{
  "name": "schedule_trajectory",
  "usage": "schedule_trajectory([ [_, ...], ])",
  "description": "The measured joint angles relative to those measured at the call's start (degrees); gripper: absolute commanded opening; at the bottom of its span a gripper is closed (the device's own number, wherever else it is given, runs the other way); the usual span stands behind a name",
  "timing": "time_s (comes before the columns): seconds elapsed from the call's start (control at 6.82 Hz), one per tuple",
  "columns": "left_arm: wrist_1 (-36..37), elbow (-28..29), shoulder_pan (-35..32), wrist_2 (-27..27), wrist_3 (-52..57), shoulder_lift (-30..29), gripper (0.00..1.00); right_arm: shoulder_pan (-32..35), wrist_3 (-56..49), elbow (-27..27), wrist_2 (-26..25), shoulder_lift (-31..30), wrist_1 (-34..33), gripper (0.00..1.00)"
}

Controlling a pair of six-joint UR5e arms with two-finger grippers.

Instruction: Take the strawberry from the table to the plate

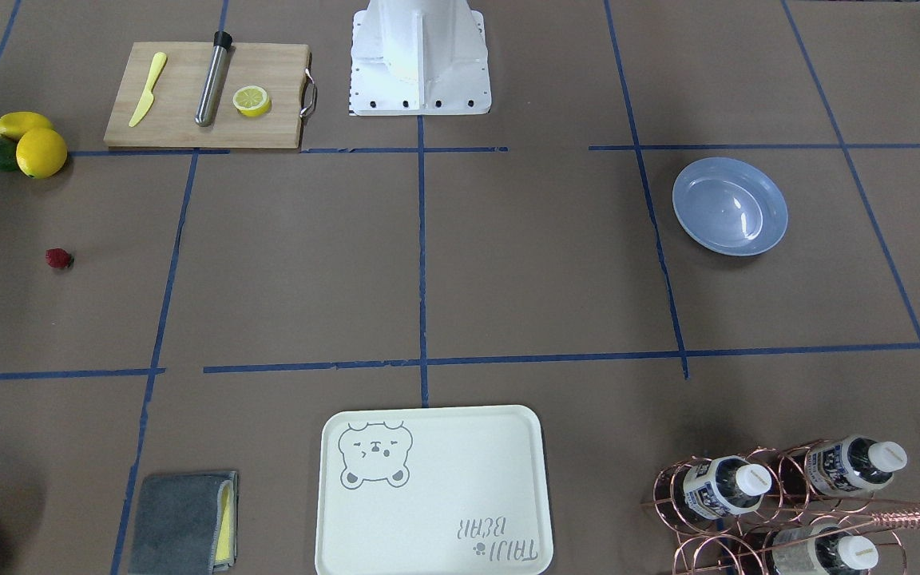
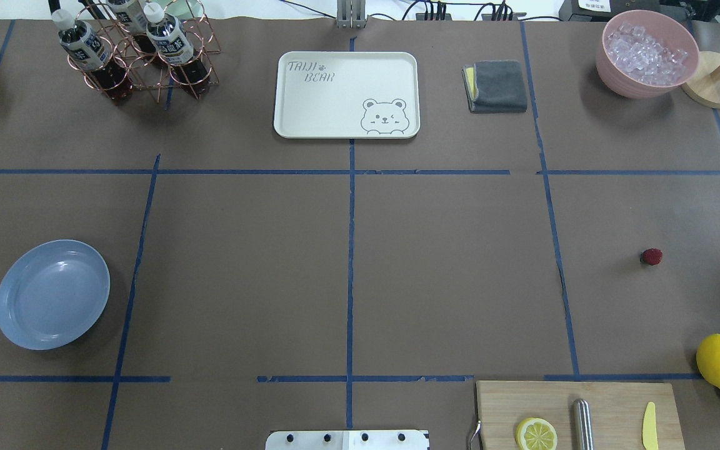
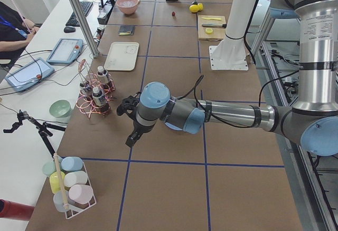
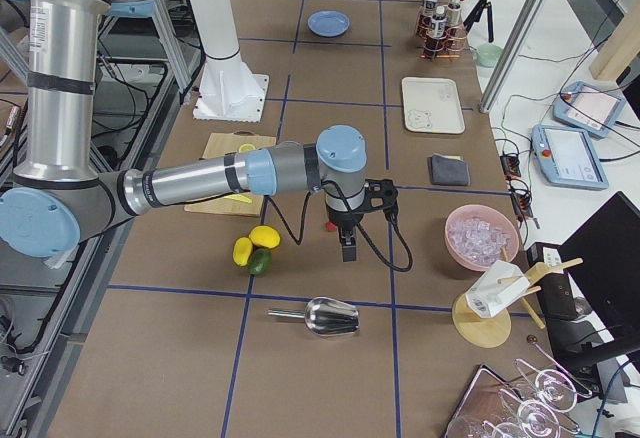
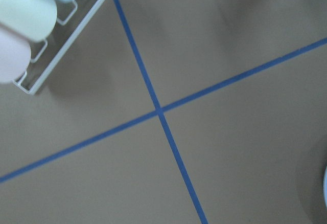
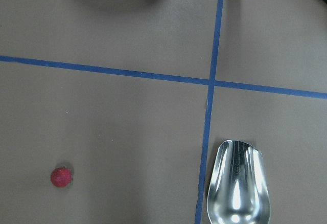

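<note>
Resting on the bench (image 2: 447,275) near its right end, strawberry (image 2: 651,256) well apart from the plate (image 2: 52,294) at the left end; left fingers (image 3: 133,136) and right fingers (image 4: 348,248): opening cannot be told.

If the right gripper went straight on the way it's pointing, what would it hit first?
Probably bare table. The right gripper points down; the strawberry looks off to one side, the scoop nearer, though depth is unclear.

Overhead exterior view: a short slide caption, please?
A strawberry sits on the table, far across from the empty blue plate.
</note>
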Motion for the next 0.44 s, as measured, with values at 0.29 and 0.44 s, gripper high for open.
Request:
schedule_trajectory([
  [0.29,-11.2,3.4,2.0,-2.6,-7.7,-0.8,1.0,0.0,0.5,0.0,1.2,-0.1,0.3,1.0],
  [0.44,-15.4,4.2,5.2,-3.4,-10.9,-0.8,1.0,0.0,0.5,-0.3,1.4,-0.6,2.0,1.0],
])
